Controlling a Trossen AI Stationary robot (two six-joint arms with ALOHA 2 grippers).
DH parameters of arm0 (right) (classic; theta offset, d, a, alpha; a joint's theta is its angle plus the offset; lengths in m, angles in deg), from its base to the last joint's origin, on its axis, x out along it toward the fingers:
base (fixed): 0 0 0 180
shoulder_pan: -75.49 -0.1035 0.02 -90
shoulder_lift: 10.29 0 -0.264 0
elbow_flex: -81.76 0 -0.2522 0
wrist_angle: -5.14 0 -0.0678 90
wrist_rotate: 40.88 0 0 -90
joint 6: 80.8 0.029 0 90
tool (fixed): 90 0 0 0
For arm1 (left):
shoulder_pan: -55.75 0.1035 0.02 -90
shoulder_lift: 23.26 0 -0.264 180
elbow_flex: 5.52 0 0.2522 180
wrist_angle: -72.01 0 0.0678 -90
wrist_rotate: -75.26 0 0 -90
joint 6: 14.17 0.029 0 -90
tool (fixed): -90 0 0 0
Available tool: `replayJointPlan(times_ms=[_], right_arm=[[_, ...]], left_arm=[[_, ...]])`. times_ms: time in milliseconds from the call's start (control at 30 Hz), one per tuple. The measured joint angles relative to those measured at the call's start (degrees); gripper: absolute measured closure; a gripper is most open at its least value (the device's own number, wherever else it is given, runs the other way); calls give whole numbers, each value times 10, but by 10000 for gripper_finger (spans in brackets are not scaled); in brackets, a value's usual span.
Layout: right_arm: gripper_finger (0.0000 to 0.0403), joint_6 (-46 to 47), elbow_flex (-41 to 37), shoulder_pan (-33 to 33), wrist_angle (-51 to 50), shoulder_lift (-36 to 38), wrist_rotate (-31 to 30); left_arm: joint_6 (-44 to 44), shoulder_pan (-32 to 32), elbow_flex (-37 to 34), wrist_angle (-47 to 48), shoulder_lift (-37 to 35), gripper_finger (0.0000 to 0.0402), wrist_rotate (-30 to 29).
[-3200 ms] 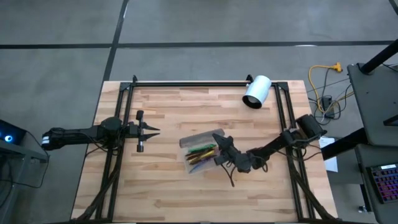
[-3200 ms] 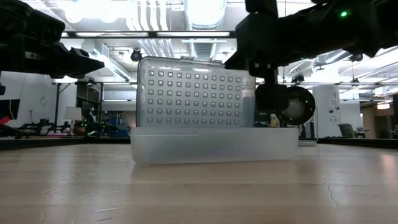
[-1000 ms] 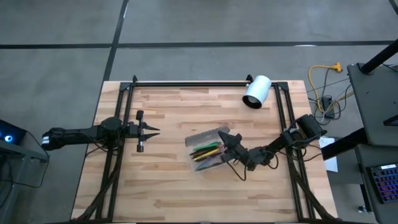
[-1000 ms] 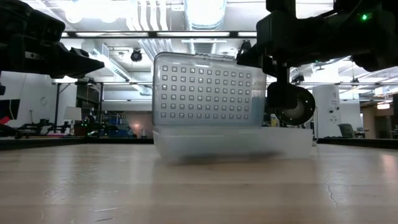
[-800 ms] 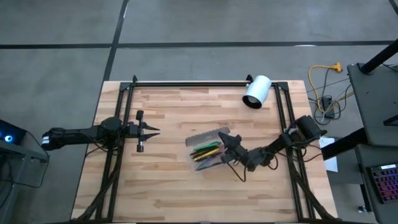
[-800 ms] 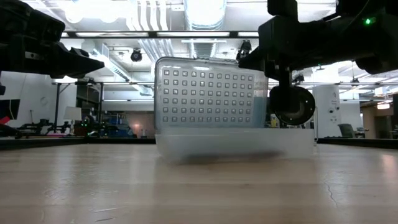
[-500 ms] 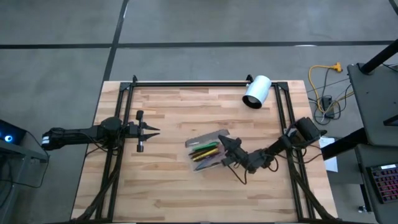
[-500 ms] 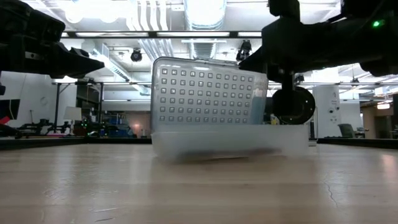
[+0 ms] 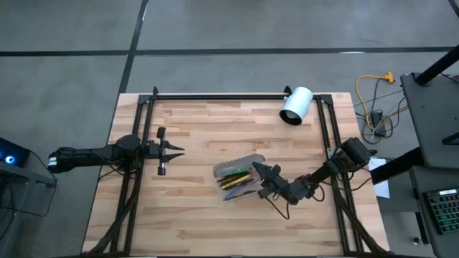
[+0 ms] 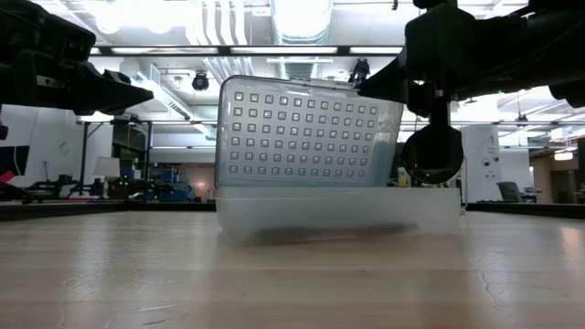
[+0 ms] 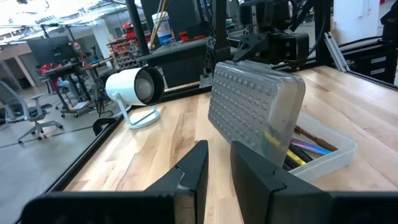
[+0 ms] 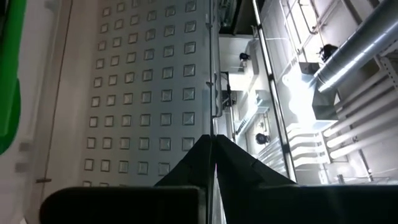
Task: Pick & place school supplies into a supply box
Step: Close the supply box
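We saw the supply box [image 9: 239, 178] sitting near the middle of the wooden table [image 9: 186, 215], a little toward the right arm's side, its translucent tray open and its grey textured lid [image 10: 306, 132] standing nearly upright, leaning slightly over the tray. Inside the tray lay the school supplies [image 9: 237, 178]: from above we could make out green, yellow and darker pens or pencils bunched together, and from the left wrist a yellow and a purple piece showed through the clear wall [image 11: 297, 149].

The right gripper [image 9: 259, 172] reached in well above the tabletop from the table's right edge to the box's right end, its two fingers pressed tight together. Its tip was at the lid's edge; we could not tell whether it gripped anything, and nothing showed between the fingers. In the right wrist view the closed fingertips [image 12: 212, 149] lay along the lid's dimpled inner face, with a strip of green at the side.

The left gripper [image 9: 178, 150] waited well apart over the table's left part, pointing toward the box, fingers slightly parted and holding nothing.

A white cylinder [image 9: 295, 105] lay near the table's far right corner.
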Motion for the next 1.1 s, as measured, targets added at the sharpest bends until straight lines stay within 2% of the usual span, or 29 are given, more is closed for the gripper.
replayJointPlan(times_ms=[600,967,1100], right_arm=[[394,57,0,0,-46,1,6],[394,59,0,-10,-51,0,15],[380,59,0,-15,-53,0,23]], left_arm=[[0,0,0,0,0,348,0],[0,0,0,0,0,348,0],[0,0,0,0,0,348,0]])
